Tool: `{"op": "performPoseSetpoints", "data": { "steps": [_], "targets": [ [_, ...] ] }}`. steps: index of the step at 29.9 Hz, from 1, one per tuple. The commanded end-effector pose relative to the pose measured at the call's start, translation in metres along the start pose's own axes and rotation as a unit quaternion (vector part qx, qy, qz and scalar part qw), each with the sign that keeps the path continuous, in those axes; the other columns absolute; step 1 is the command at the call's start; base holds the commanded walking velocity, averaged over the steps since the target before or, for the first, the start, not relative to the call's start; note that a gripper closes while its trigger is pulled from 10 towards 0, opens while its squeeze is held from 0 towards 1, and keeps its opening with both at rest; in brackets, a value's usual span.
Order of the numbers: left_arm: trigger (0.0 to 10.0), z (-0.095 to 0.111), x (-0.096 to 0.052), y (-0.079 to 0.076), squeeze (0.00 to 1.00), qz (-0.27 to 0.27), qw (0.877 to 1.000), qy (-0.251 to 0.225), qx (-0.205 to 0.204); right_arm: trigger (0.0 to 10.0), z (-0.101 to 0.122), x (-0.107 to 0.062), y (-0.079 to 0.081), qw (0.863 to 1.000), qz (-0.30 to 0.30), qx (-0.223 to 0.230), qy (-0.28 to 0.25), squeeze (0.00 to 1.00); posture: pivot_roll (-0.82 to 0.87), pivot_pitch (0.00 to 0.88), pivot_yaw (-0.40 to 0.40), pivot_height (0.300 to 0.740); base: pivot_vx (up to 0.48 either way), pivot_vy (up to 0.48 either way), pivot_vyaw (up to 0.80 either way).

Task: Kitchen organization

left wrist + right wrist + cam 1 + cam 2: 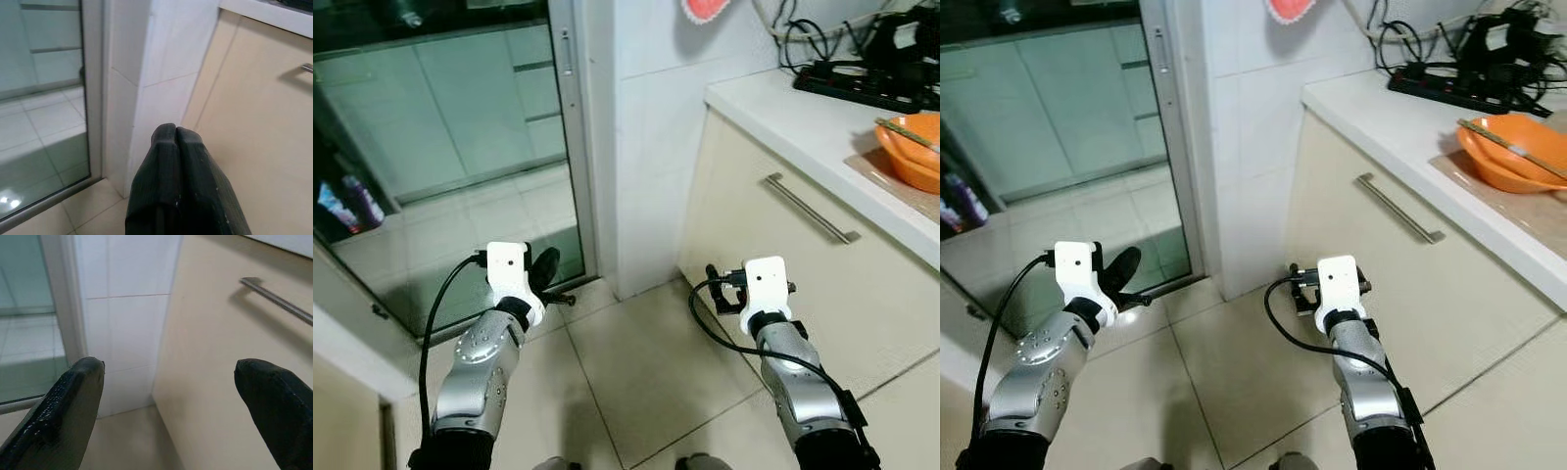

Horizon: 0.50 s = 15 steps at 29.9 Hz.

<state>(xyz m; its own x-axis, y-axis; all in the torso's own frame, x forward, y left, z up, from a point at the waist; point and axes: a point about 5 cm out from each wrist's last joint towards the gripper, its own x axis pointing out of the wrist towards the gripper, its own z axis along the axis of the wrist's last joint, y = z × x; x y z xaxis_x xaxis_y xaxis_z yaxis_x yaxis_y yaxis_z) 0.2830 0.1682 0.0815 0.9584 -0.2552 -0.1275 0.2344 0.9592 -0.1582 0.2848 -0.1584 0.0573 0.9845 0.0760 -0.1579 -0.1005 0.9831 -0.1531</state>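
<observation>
Both my arms are held low over the tiled floor, in front of a cream cabinet. My left gripper is shut with nothing in it; its two black fingers press together, pointing at the white tiled pillar. My right gripper is open and empty, its fingertips wide apart before the cabinet front. An orange bowl with a chopstick across its rim sits on the white counter at the right, well above and beyond both grippers.
A cabinet drawer with a long metal handle runs along the right. A black power strip with cables lies at the counter's back. A glass sliding door stands to the left of the pillar. Something red hangs on the wall.
</observation>
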Motion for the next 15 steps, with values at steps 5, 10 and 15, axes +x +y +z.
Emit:
{"op": "performPoseSetpoints", "data": {
  "steps": [5, 10, 15],
  "targets": [
    [10.0, 0.0018, 0.0008, 0.0016, 0.00, -0.012, 1.000, 0.003, 0.016, 10.0, -0.0026, 0.0009, -0.0014, 1.000, -0.006, 0.011, -0.001, 0.00, -0.05, 0.004, 0.050, 0.715, 0.000, 0.000, -0.52],
    [10.0, 0.0026, 0.0029, -0.0003, 0.00, -0.023, 0.999, -0.001, 0.024, 10.0, -0.0009, 0.0016, -0.0005, 1.000, -0.003, 0.006, -0.007, 0.00, -0.06, 0.000, 0.050, 0.715, 0.000, 0.000, -0.52],
    [10.0, 0.0015, 0.0035, -0.0023, 0.00, -0.030, 0.999, 0.001, 0.026, 10.0, 0.0000, 0.0023, 0.0006, 1.000, 0.000, 0.008, -0.010, 0.00, -0.06, 0.000, 0.051, 0.715, 0.000, 0.000, -0.51]
  ]
}}
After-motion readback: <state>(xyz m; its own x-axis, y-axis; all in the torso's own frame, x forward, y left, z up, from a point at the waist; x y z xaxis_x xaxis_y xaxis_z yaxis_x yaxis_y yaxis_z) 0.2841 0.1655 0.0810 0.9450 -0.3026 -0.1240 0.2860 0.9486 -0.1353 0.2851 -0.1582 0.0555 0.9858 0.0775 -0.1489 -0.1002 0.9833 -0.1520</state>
